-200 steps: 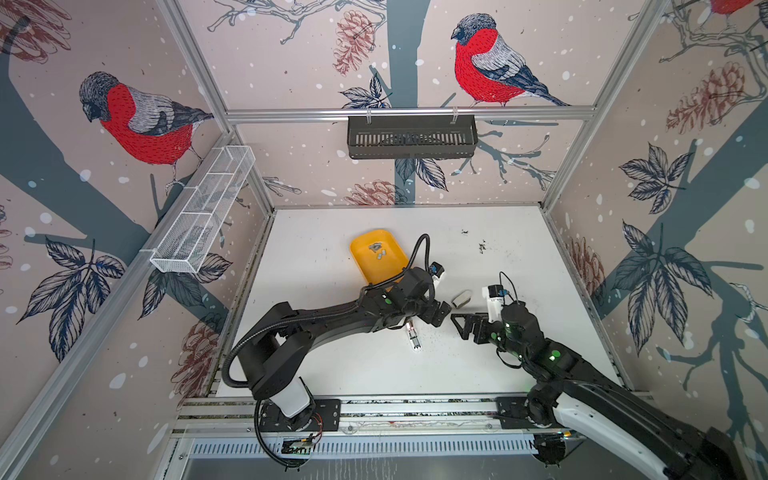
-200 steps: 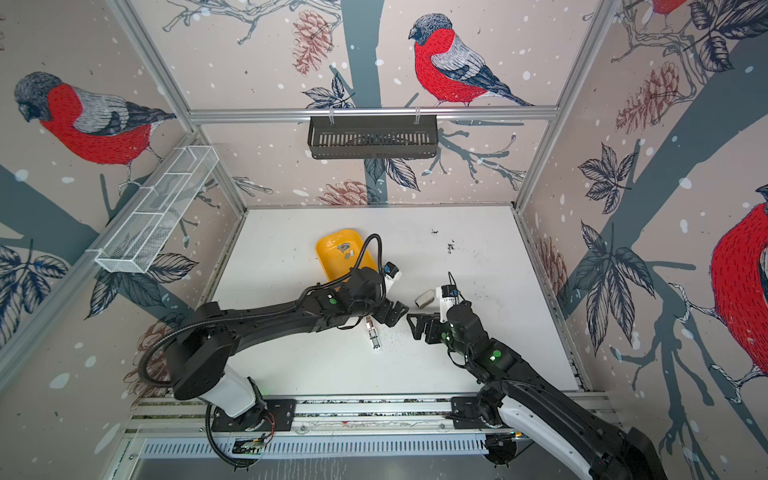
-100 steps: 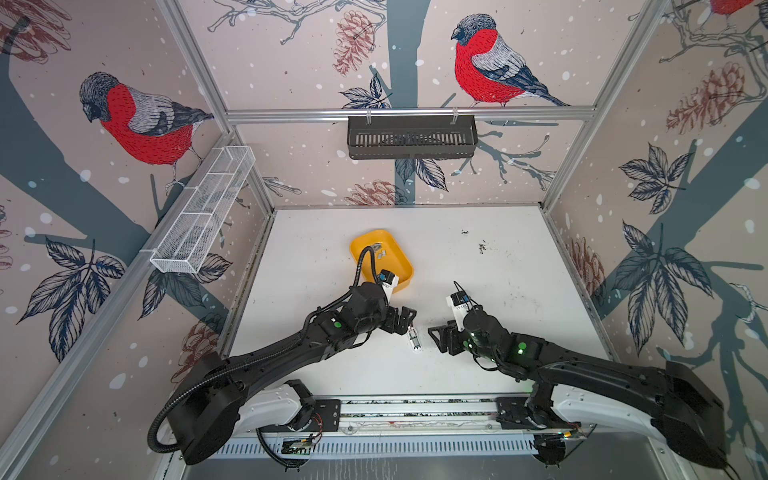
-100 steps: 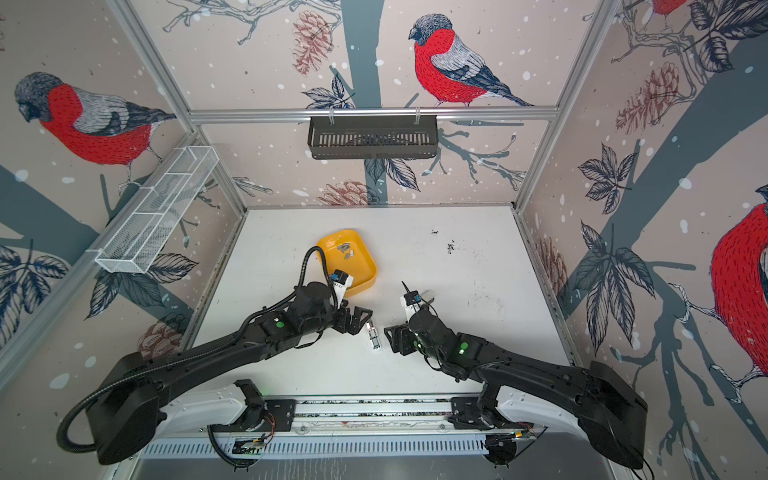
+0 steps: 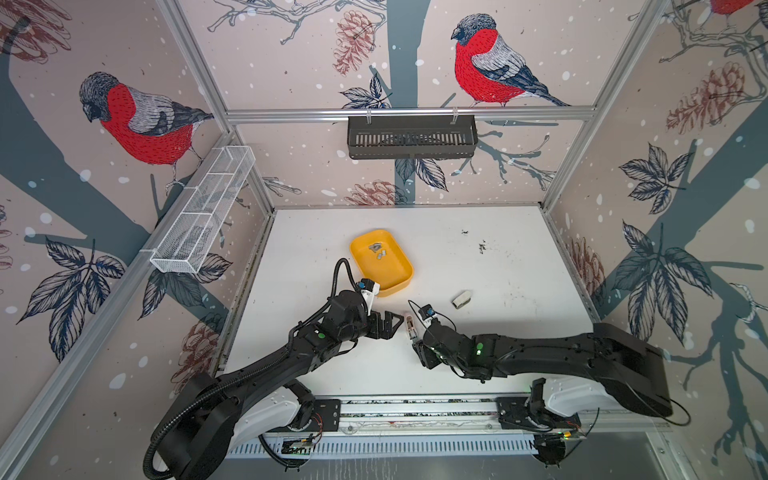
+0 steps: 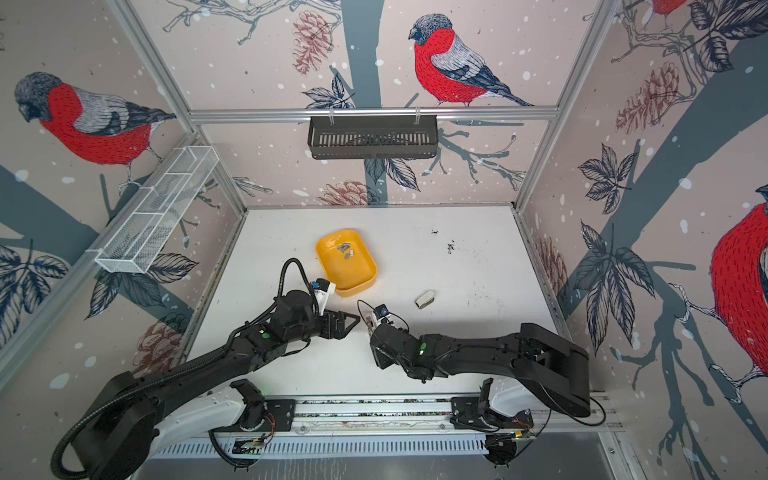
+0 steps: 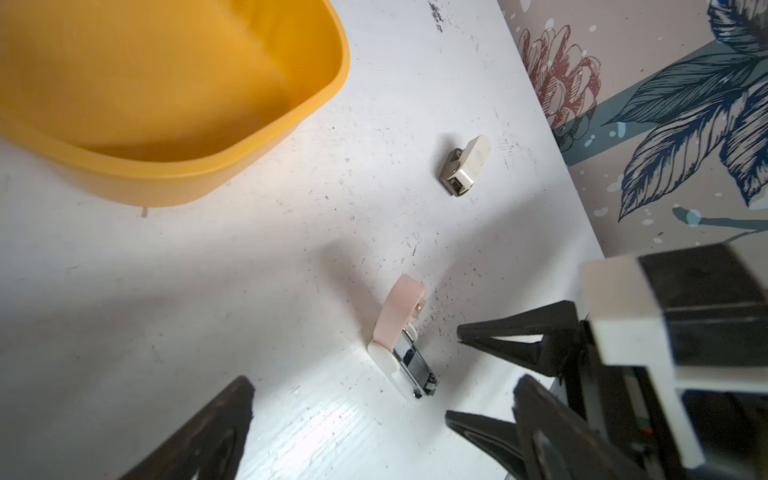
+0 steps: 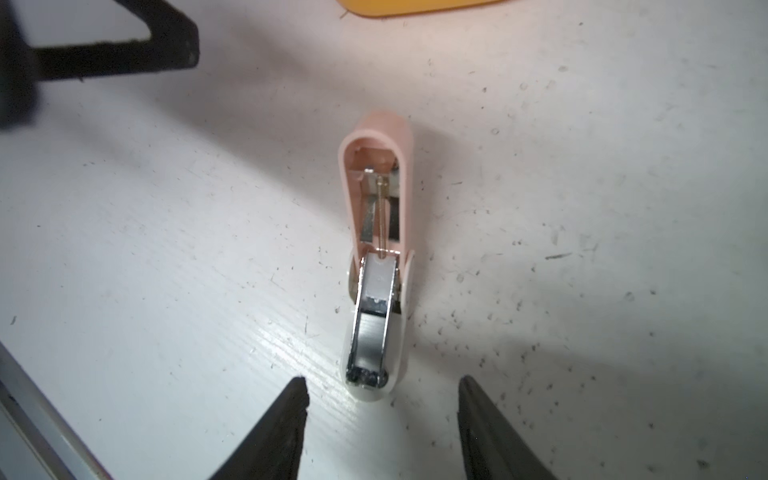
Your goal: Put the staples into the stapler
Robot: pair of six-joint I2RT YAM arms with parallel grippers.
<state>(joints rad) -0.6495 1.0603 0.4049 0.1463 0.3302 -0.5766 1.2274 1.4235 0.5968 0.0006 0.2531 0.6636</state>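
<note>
A pink mini stapler [image 5: 409, 326] [image 6: 369, 322] lies flipped open on the white table, pink lid back, metal channel up. In the right wrist view the stapler [image 8: 376, 270] holds a silvery block in that channel. My right gripper [image 8: 383, 386] [image 5: 415, 338] is open, its tips either side of the stapler's front end, apart from it. My left gripper [image 7: 382, 419] [image 5: 397, 326] stands wide open and empty just left of the stapler [image 7: 399, 328]. Several loose staples [image 5: 378, 250] [image 6: 346, 252] lie in the yellow tray [image 5: 405, 282].
A second, white-and-grey mini stapler [image 5: 461, 299] [image 7: 465, 166] lies right of the tray. A black basket [image 5: 411, 137] hangs on the back wall and a white wire rack [image 5: 203, 212] on the left wall. Dark specks [image 5: 482, 247] mark the table's back right.
The left gripper drew back from over the stapler to its left side, uncovering the tray. The right gripper moved left up to the stapler's front end and its jaws narrowed.
</note>
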